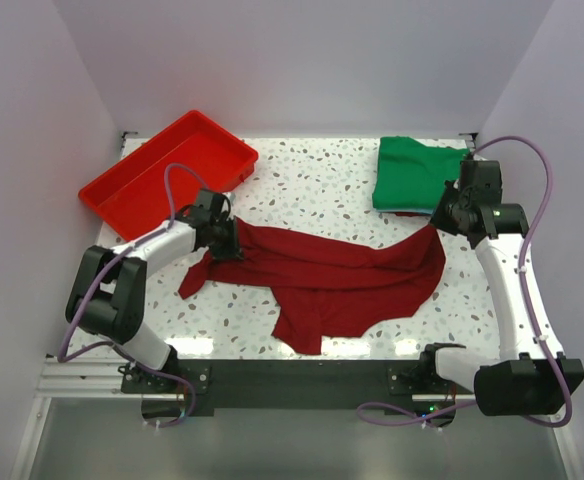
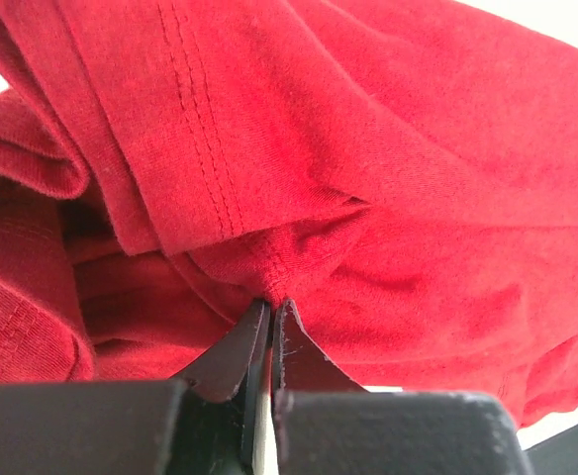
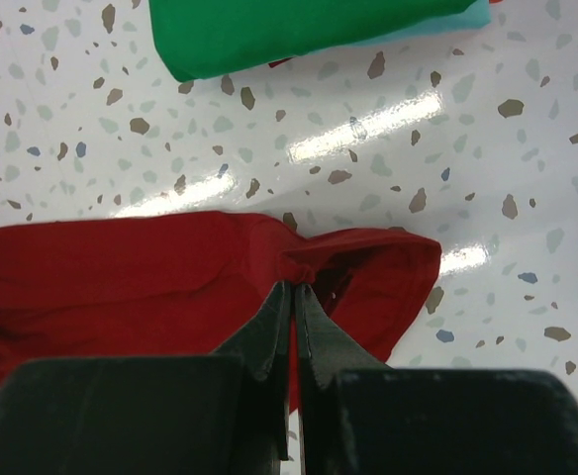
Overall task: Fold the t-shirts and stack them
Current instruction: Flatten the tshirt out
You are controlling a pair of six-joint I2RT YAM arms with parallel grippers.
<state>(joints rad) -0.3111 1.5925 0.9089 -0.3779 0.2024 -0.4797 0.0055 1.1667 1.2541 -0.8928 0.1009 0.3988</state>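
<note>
Left arm folded at the elbow, forearm angled inward across the surface (image 1: 312,180), my left pincer (image 1: 224,240) low at the left end of the dark red soft-knit t-shirt (image 1: 342,275). Right arm stretched long up the right side, wrist turned inward, my right pincer (image 1: 440,222) at the shirt's far right corner. Left pincer closed to a slit, a bunched stitched hem nipped between the black tips. Right pincer likewise pinched tight on a gathered corner of the same cloth. The shirt lies spread and rumpled between the two grips, mid-surface, one lobe sagging toward the near edge; double rows of stitching show up close. One bright green cloth t-shirt (image 1: 417,172), folded to a flat rectangle, sits at the far right, just beyond the right pincer; a red cloth edge (image 1: 404,213) peeks from under its near side. One bright red rigid plastic tray (image 1: 172,170), shallow and rectangular, sits angled at far left. Surface glossy white, speckled. Count: two arms, two clear shirts, one tray.
</note>
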